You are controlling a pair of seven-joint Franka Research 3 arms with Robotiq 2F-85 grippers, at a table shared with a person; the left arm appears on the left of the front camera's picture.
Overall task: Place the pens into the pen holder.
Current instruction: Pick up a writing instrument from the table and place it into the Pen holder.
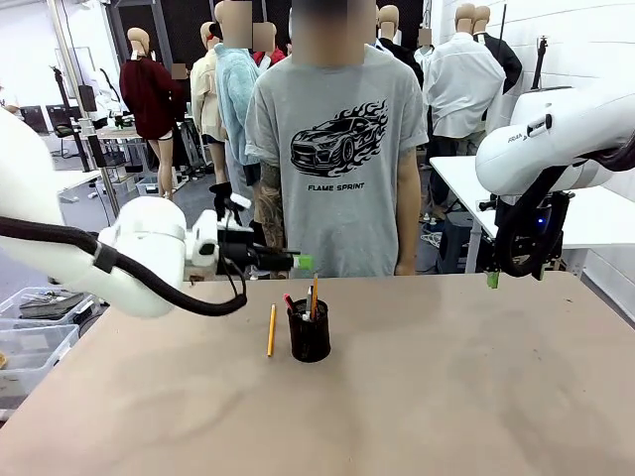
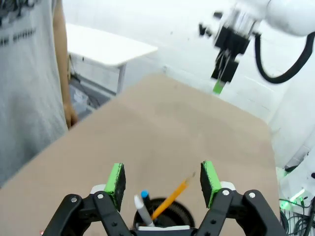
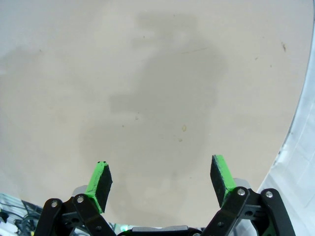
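The left gripper (image 2: 163,172) is let go. Its two green fingers (image 2: 117,178) stand wide apart with nothing between them. In the left wrist view it sits at the bottom middle of the frame, right above the pen holder (image 2: 183,212), a black mesh cup that shows in the gap below the fingers. An orange pencil (image 2: 172,198) leans in the cup with its tip pointing to the upper right. A white pen and a dark pen with a blue tip stand beside it in the cup.

In the front view the cup stands on the table (image 1: 446,387), a little left of the middle of the frame. The left gripper hangs just above it. A dark pen with a red end (image 1: 289,301) sticks out of the cup there too. A yellow pencil (image 1: 271,330) lies flat on the table just to the left of the cup, not touching it.

The right gripper (image 3: 162,172) is let go as well, spread wide and holding nothing. Under it is bare brown table. In the front view it hangs at the right side of the frame, over the far edge of the table, well apart from the cup.

A person (image 1: 337,149) in a grey shirt with a car picture stands at the far side of the table, at the top middle of the frame, with arms down.
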